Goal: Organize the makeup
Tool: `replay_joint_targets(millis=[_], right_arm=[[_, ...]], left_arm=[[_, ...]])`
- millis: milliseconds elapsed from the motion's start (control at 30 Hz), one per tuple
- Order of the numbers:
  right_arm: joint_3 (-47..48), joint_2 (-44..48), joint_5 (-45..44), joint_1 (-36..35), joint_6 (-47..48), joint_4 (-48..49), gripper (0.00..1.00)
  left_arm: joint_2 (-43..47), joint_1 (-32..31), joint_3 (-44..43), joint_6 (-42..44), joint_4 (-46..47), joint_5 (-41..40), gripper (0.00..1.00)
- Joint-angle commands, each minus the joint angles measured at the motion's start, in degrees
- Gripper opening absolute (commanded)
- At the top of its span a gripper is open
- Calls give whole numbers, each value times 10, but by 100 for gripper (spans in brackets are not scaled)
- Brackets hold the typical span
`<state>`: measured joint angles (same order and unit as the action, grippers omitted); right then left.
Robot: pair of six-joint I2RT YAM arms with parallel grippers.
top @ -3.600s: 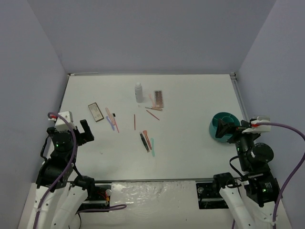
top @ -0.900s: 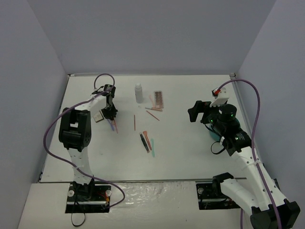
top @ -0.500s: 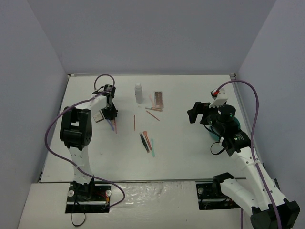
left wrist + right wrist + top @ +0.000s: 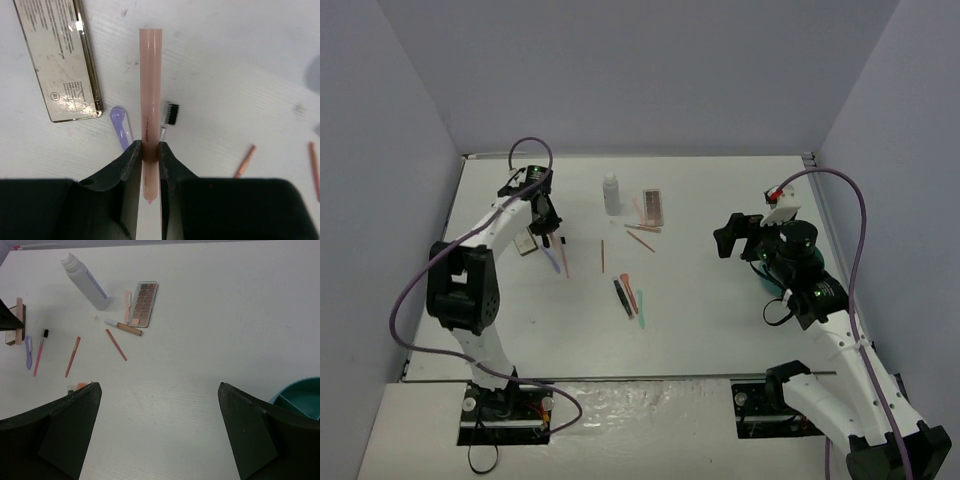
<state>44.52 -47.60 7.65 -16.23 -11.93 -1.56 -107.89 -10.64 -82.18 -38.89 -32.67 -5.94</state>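
Clamping pink stick [image 4: 151, 85] between left gripper [image 4: 150, 148] fingers, stick jutting beyond them, right gripper [image 4: 159, 412] spread wide

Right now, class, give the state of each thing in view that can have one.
left gripper: shut on the pink tube
right gripper: open, empty
whitish bottle: standing upright
eyeshadow palette: face up, pans showing
second palette: face down, label side up
teal tub: open-topped, only partly in view
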Motion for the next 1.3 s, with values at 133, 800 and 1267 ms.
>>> replay_joint_targets(millis=[133,800,1267], right_arm=[[71,-4,73,-8,-15,25,100],[188,-118,246,-35,-136,149,80],[179,-143,215,-80,-134,160,60]], left_arm=[[308,-89,110,183,203,41,0],[385,-346,198,348,485,205,0],[331,-363,166,333,522,222,0]])
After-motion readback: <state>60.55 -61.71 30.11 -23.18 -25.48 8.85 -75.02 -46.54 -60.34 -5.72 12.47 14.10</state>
